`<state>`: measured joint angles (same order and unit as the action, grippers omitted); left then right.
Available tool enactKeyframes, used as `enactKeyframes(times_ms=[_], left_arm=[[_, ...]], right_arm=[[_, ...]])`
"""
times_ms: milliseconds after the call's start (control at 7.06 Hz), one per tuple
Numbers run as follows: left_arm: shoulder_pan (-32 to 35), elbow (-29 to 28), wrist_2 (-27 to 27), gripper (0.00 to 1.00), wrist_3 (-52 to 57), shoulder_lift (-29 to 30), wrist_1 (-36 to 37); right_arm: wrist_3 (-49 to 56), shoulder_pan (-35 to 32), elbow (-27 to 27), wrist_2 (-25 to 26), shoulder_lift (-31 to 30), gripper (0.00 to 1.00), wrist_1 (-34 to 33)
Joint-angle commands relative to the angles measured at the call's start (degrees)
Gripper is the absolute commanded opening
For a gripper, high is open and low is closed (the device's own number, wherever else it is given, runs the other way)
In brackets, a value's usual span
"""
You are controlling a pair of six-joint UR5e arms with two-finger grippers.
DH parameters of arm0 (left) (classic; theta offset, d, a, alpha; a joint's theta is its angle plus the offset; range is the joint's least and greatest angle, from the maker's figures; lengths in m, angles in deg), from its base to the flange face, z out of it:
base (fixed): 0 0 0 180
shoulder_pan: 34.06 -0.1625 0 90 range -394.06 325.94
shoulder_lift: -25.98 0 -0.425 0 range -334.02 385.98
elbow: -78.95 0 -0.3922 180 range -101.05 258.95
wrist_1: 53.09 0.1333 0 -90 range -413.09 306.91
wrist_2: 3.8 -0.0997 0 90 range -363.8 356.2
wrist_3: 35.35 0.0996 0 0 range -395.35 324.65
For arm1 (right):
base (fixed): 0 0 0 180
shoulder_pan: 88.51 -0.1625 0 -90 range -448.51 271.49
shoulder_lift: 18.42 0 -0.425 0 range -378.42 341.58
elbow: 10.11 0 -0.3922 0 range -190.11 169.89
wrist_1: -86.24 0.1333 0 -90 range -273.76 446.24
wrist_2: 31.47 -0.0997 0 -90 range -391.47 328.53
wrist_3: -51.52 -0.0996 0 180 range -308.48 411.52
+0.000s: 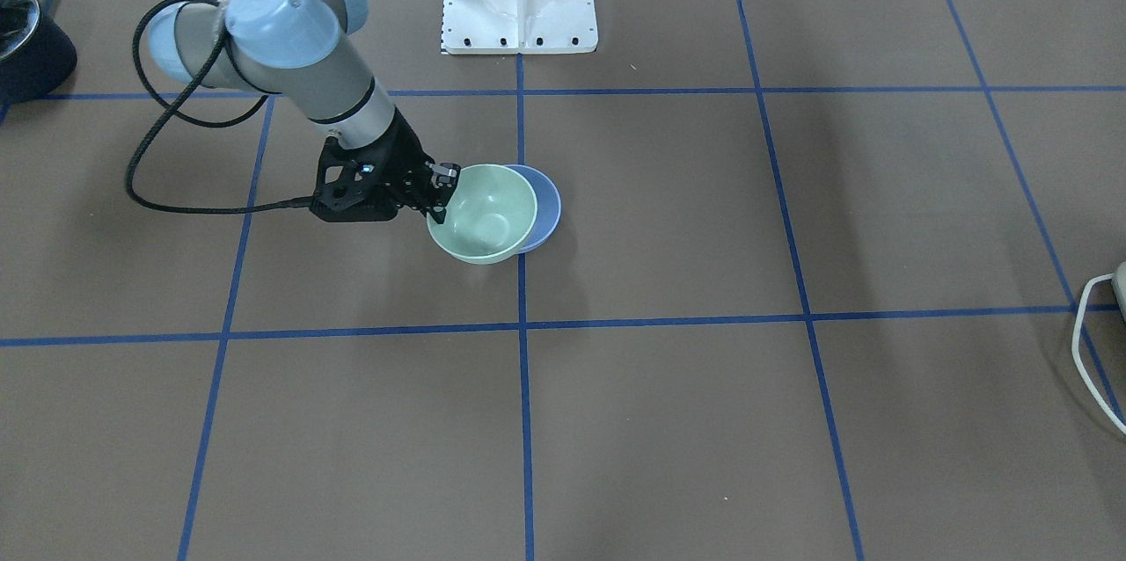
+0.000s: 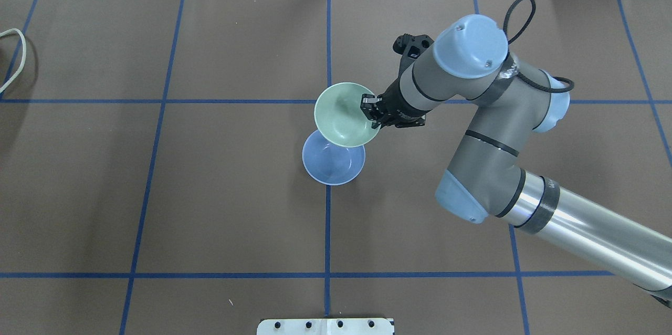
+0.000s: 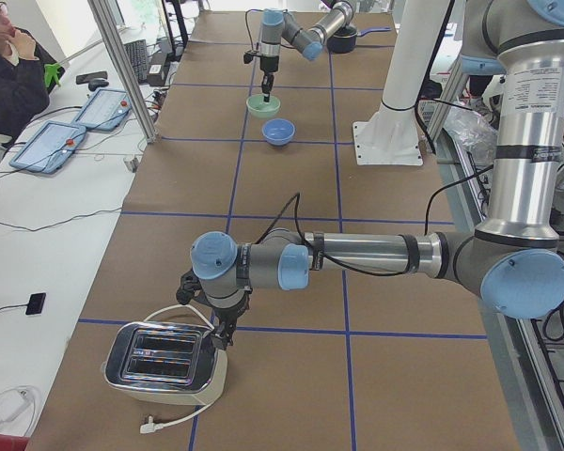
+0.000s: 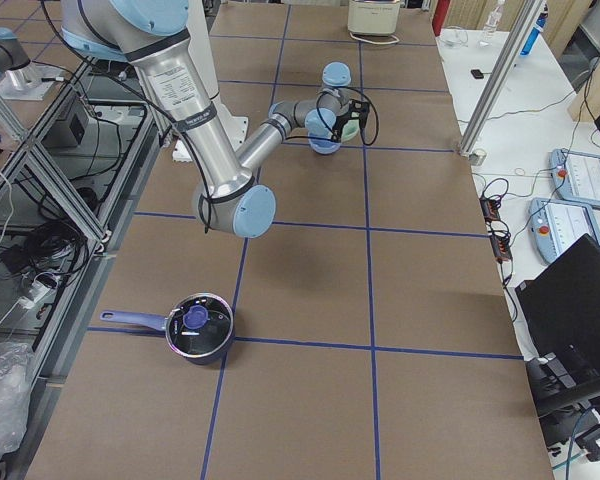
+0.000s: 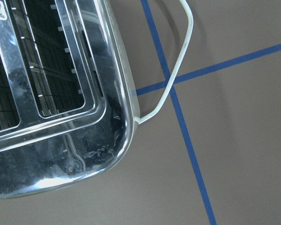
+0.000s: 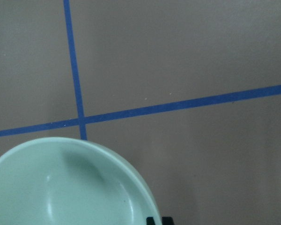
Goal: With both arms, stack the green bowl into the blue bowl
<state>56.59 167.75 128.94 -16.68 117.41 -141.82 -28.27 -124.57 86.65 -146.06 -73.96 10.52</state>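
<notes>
Overhead exterior view has the right hand (image 2: 370,113) pinching the green bowl (image 2: 341,117) by its rim, partly over the blue bowl (image 2: 331,167) midway between the table's long edges, likely so it can drop in (the left hand (image 3: 224,336), by the toaster (image 3: 164,362) at the table's left end, is wide open).

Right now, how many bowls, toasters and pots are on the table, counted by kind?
bowls: 2 (green bowl, blue bowl)
toaster: 1
pot: 1
total: 4
</notes>
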Motion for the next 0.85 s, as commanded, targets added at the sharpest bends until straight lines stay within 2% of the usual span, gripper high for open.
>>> enactKeyframes(times_ms=[0,425,567,709], left_arm=[[0.0,0.0,0.1,0.98,0.0,-0.4,0.0],[0.0,0.0,0.1,0.98,0.0,-0.4,0.0],[0.0,0.0,0.1,0.98,0.0,-0.4,0.0],[0.0,0.0,0.1,0.98,0.0,-0.4,0.0]], right_arm=[[-0.9,4.2,-0.2,4.4,1.7,0.0,-2.7],[-0.8,4.8,-0.6,4.5,1.2,0.0,-2.9],[-0.8,5.0,-0.6,4.6,1.0,0.05,-2.9],[-0.8,5.1,-1.2,4.6,1.0,0.2,-2.9]])
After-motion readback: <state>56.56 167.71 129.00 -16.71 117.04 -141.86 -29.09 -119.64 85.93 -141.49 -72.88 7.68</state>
